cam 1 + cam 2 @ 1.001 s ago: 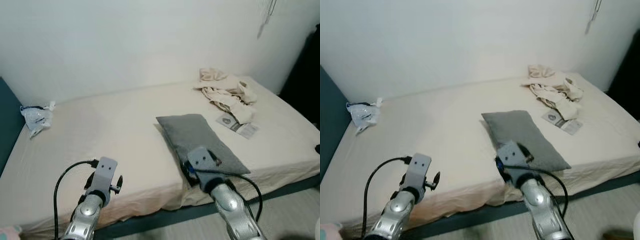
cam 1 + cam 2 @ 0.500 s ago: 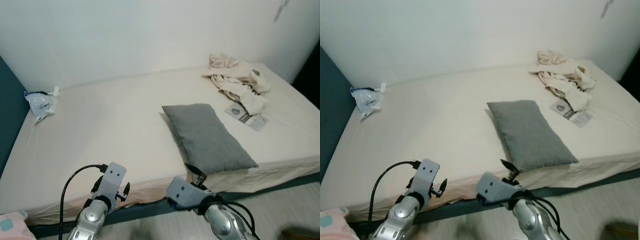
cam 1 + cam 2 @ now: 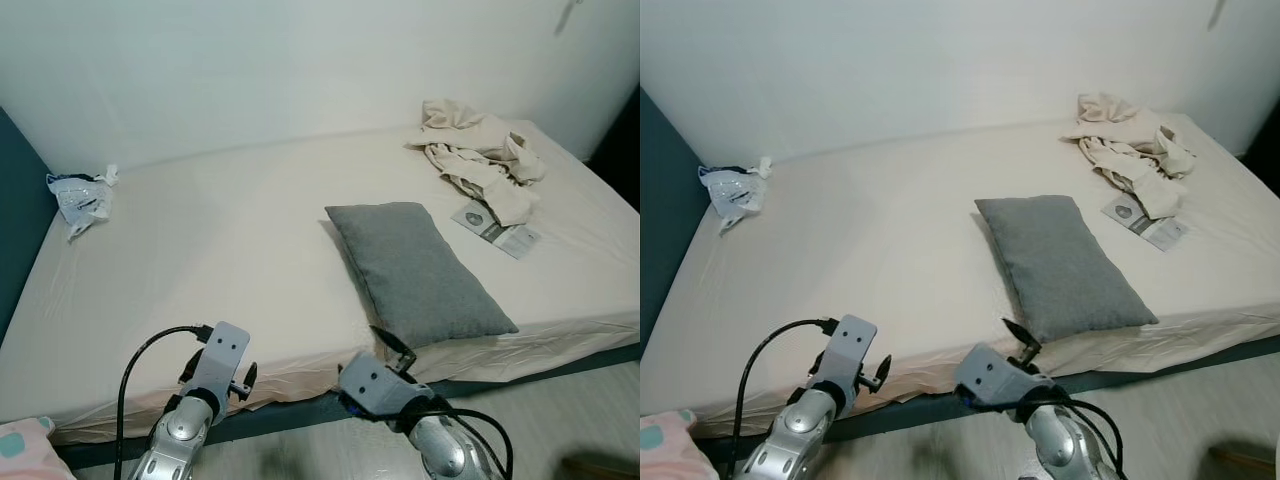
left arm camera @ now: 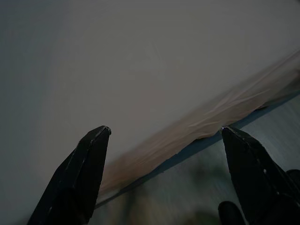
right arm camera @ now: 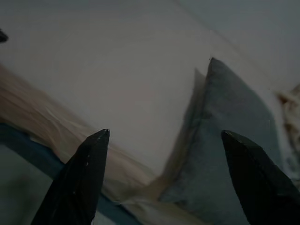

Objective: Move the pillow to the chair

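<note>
Standing at the long front edge of the bed, the robot faces a cream sheet that covers the mattress from the teal headboard side to the far right corner. The grey pillow lies flat on the sheet toward the right half, tilted, with its nearer corner close to the front edge; nothing holds it. Beyond it, near the wall, sits a heap of crumpled cream cloth, and just beside that a printed leaflet. A crinkled plastic bag rests at the far left of the bed. No chair can be made out.

The right gripper hovers before the bed edge, its fingers spread wide, aimed at the near corner of the pillow but apart from it. The left gripper, likewise spread, looks along the sheet's hanging hem.

Judgement: the step in hand is the reach. The right arm should go forward and down, take the pillow's near corner deeply, and avoid pinching the sheet beneath.
</note>
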You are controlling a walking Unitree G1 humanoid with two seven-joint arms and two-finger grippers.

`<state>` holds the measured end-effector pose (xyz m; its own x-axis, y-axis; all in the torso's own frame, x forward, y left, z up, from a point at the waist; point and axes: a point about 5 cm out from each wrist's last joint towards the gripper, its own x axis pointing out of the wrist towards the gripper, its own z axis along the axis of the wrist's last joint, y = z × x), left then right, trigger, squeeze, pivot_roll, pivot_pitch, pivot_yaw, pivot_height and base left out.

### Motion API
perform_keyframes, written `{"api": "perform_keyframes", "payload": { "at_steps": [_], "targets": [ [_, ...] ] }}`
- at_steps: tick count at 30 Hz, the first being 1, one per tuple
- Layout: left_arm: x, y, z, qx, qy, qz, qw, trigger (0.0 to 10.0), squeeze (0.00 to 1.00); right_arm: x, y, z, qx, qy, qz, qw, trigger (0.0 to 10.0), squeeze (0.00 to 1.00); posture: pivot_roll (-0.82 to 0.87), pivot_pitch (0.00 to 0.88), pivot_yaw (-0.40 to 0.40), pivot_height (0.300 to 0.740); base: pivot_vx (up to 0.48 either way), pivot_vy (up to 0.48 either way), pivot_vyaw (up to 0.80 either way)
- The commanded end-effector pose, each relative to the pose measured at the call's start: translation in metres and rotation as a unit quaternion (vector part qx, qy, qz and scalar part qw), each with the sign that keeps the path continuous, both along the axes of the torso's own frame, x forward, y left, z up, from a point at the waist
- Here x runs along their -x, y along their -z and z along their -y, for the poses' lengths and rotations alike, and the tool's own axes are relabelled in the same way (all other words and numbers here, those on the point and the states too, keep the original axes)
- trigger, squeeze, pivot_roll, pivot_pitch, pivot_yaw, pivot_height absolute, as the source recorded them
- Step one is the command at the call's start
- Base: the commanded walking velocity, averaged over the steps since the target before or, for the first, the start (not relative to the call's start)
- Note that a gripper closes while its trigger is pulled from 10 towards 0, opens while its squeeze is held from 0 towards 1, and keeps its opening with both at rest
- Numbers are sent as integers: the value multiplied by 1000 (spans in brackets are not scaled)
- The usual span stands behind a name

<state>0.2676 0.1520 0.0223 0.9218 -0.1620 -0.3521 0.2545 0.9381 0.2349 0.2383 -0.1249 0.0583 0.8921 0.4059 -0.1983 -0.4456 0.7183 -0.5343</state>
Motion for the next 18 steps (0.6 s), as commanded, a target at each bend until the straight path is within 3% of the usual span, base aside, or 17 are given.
{"api": "perform_keyframes", "payload": {
  "at_steps": [1,8,18],
  "targets": [
    [1,2,-1,-5,0,-12,1000,10000,0,3,5,-4,-13,-12,-14,1000,10000,0,-101,178,81,740,0,0,0],
    [-5,-3,5,-3,6,-5,1000,10000,0,2,5,-2,-16,-10,-11,1000,10000,0,-91,174,76,740,0,0,0],
    [-15,-11,-2,-5,-1,6,1000,10000,0,0,4,1,-33,-4,-18,999,10000,0,-89,180,78,740,0,0,0]
  ]
}}
